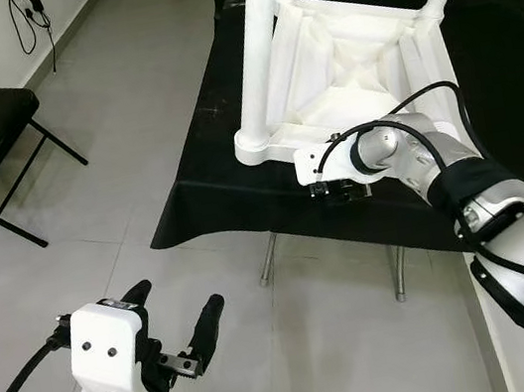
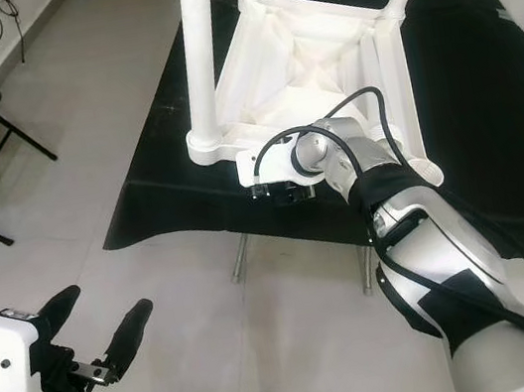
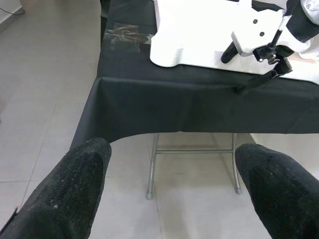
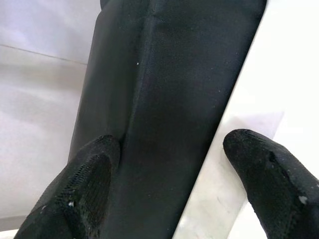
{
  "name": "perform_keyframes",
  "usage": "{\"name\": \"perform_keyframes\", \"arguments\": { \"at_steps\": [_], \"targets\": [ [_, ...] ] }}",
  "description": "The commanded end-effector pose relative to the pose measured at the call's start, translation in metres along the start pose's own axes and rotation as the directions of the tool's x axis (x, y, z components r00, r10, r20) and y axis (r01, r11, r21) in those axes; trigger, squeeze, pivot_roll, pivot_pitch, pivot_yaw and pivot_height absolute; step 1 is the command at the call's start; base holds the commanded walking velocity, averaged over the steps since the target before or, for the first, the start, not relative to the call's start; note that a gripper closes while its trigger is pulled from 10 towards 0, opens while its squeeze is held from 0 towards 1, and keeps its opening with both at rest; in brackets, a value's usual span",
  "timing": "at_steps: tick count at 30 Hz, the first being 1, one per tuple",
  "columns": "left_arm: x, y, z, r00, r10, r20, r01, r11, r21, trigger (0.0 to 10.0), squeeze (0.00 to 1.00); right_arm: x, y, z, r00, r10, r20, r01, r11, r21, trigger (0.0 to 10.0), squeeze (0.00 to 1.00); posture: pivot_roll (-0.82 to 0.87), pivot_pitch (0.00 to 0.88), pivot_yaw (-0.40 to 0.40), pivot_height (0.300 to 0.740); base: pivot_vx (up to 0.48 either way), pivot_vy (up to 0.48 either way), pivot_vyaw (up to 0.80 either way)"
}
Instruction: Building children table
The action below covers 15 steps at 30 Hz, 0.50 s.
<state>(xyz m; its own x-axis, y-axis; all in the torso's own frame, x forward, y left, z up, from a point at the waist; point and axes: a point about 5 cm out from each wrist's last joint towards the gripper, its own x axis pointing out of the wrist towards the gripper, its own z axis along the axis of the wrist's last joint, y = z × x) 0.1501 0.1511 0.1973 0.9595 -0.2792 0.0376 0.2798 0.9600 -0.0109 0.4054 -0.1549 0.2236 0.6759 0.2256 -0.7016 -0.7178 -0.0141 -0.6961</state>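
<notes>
Children's table (image 1: 340, 62) lies upside down, legs up, on a black-draped table (image 1: 211, 189) at upper centre. Right gripper (image 4: 174, 184), fingers spread, reaches its near edge. Left gripper (image 1: 179, 331) hovers at lower left, fingers spread, over floor tiles (image 1: 130, 127).

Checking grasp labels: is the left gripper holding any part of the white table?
No, the left gripper hangs open over the floor tiles, well short of the upturned white table on the black cloth.

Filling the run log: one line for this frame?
right gripper: open, at near edge of upturned white children's table | left gripper: open, over floor | black-clothed table: supports it
</notes>
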Motion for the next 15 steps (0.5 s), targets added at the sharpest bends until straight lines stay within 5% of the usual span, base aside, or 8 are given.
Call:
{"name": "perform_keyframes", "arguments": {
  "at_steps": [1,10,15],
  "targets": [
    [-0.002,-0.002,0.000,1.000,-0.006,-0.002,0.006,1.000,-0.011,10.0,0.00,-0.012,-0.016,-0.009,0.994,-0.096,-0.052,0.097,0.995,0.005,10.0,0.00,-0.06,0.219,-0.154,0.740,0.000,0.000,0.00],
    [-0.002,0.000,0.000,1.000,-0.007,-0.007,0.007,1.000,-0.006,10.0,0.00,-0.013,-0.015,-0.001,0.996,-0.076,0.053,0.072,0.995,0.069,10.0,0.00,-0.06,0.211,-0.142,0.740,0.000,0.000,0.00],
    [0.000,0.002,0.000,1.000,0.005,0.001,-0.005,1.000,-0.009,10.0,0.00,-0.028,-0.016,0.014,0.932,-0.017,0.361,-0.069,0.972,0.224,10.0,0.00,-0.07,0.201,-0.141,0.740,0.000,0.000,0.00]
  ]
}}
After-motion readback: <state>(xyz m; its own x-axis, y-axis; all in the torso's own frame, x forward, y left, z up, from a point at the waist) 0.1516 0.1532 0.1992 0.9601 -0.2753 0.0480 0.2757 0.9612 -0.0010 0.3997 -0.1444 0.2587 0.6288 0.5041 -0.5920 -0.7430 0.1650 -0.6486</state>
